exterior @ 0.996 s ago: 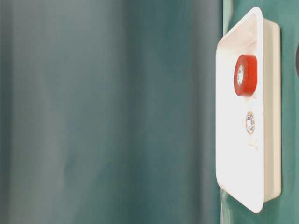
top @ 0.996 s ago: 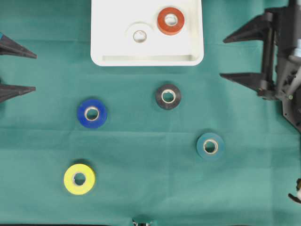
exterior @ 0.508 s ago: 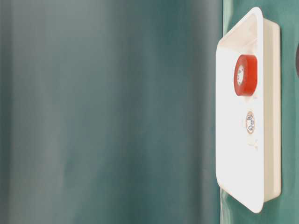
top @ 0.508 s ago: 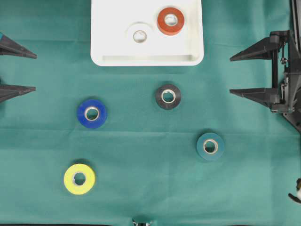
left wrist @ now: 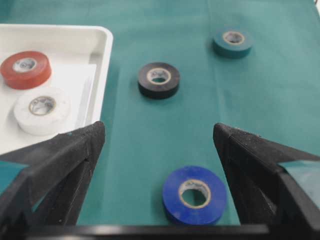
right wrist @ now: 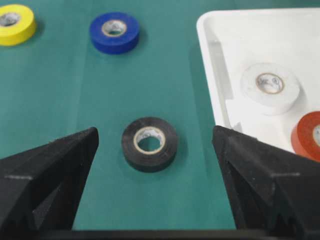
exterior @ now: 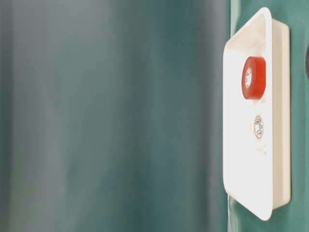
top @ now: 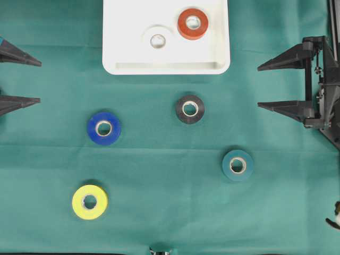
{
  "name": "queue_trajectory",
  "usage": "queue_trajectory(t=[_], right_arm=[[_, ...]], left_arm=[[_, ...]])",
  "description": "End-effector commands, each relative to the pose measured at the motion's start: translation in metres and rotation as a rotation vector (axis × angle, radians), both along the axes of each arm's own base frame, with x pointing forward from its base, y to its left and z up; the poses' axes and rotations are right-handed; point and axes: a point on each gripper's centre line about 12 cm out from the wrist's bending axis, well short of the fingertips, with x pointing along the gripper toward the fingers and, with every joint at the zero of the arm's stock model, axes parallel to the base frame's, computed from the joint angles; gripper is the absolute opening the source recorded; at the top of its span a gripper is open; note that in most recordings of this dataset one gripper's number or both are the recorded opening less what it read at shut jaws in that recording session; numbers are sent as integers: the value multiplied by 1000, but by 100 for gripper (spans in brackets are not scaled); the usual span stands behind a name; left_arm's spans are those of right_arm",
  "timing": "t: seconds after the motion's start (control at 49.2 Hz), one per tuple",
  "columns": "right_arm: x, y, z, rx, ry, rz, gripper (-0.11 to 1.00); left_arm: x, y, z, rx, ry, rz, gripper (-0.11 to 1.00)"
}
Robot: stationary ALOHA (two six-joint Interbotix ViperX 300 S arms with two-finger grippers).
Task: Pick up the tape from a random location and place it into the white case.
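Green cloth [top: 159, 223] over the whole table. Right gripper [top: 265, 85] at the right edge, jaws spread wide, empty, well apart from every roll; black tape [top: 189, 109] nearest, lying flat straight ahead between the fingers in the wrist view. Left gripper [top: 32, 81] at the left edge, equally wide, empty; blue tape [top: 103, 127] flat just ahead. Teal tape [top: 237, 164] and yellow tape [top: 90, 202] farther out. White case [top: 122, 64] at top centre, red tape [top: 192, 23] and white tape [top: 158, 39] inside.
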Motion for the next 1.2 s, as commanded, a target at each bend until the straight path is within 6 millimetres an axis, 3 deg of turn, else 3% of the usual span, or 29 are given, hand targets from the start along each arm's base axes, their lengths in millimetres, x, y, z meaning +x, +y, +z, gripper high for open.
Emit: queue_trajectory(t=[0.0,0.284,0.691,1.178], right_arm=[[2,0,5,-1,-17,-1,88],[2,0,6,-1,-23,0,88],[3,0,8,-1,-26,0,88],[4,0,9,-1,-26,-1,88]], left_arm=[[3,0,7,-1,-14,2,97],[3,-3,8,-3,-15,-16,97],[2,-30,10,-11,-33,-174,97],[2,-31,12,-9,-49,-177,97]])
